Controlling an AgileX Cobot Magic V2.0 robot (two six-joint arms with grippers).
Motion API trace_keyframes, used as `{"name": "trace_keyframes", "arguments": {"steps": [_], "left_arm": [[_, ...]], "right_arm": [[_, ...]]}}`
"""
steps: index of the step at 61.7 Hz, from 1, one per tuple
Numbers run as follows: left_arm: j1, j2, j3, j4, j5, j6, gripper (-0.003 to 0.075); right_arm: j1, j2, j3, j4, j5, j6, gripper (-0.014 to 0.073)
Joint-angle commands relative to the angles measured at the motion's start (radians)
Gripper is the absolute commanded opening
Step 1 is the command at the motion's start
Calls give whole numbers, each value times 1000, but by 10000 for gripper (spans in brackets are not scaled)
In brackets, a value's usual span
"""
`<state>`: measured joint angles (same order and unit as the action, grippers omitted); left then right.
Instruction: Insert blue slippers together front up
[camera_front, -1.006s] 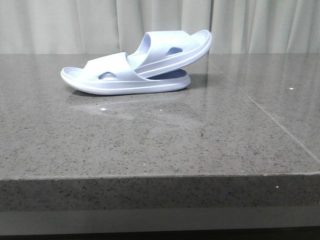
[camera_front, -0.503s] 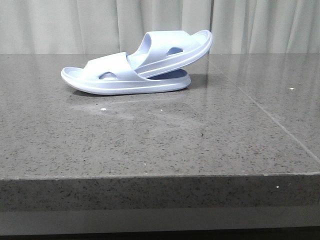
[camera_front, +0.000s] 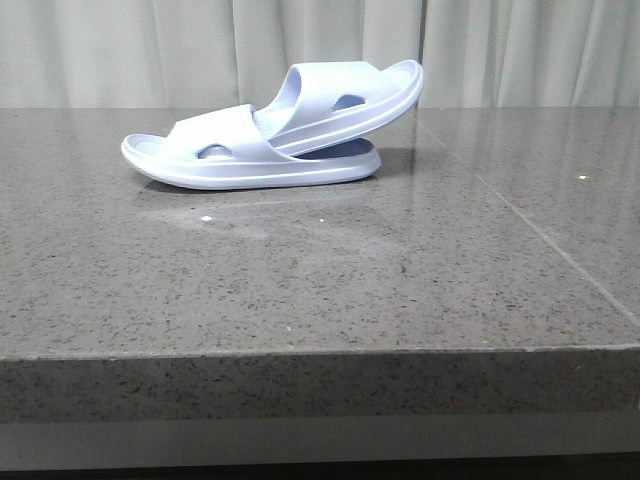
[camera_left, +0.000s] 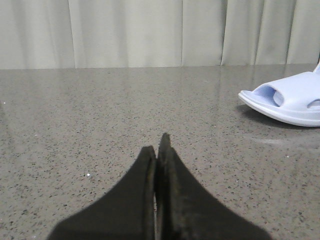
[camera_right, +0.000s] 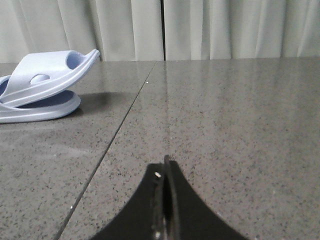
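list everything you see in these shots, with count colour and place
pale lavender-blue foam slide slippers: 2, lavender-blue, far left-centre of the table; lower one lies flat, upper one is tucked under its strap and tilts up to the right
speckled stone table: 1, dark grey, fills the foreground, with a seam line running back on the right
pleated curtain: 1, off-white, behind the table
left claw: 1, black, shut, empty, over bare table apart from the slippers
right claw: 1, black, shut, empty, over bare table apart from the slippers
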<state>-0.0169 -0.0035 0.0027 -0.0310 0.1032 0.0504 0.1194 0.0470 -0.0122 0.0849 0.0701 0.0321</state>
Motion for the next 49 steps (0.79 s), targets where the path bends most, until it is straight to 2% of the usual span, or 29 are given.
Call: {"name": "trace_keyframes", "arguments": {"steps": [1,18,49], "left_arm": [[0,-16,6,-11,-77,-12,-20],[0,-16,6,-11,-77,-12,-20],[0,-16,6,-11,-77,-12,-20]], "right_arm": [[2,-29,0,-7,-70,4,-106],[-2,-75,34,-5,-10,5,-106],[-2,-74,34,-5,-8,5,-106]]}}
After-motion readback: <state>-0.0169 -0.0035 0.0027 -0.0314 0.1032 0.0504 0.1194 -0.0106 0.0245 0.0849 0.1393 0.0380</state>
